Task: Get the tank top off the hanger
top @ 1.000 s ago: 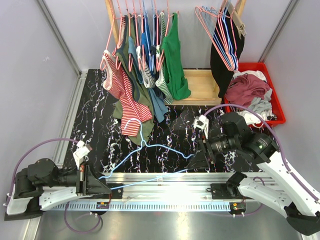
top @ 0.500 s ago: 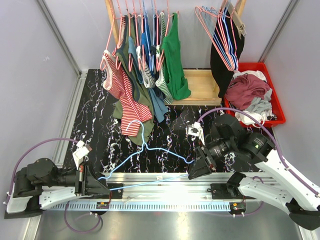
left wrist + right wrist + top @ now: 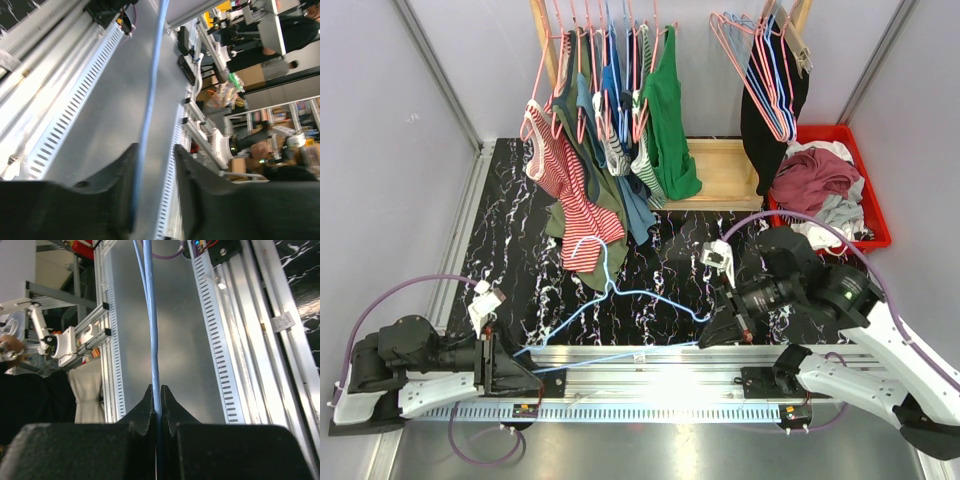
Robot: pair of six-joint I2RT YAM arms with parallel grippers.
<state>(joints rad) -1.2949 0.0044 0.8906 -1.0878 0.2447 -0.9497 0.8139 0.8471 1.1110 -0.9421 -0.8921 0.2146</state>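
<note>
A bare blue wire hanger [image 3: 608,288] is high above the black marbled table [image 3: 510,250], stretched between the two arms. The right end effector [image 3: 705,335] is clamped tight on one end of the wire, while at the other end the wire runs between the left end effector's [image 3: 515,365] slightly parted fingers [image 3: 120,170], lying against one of them. A red-and-white striped tank top [image 3: 570,190] hangs on the rack just beyond the hanger's hook, well apart from both end effectors, and the red bin [image 3: 878,205] at the table's far right holds a maroon garment [image 3: 812,175] heaped on pale grey clothes [image 3: 840,215].
</note>
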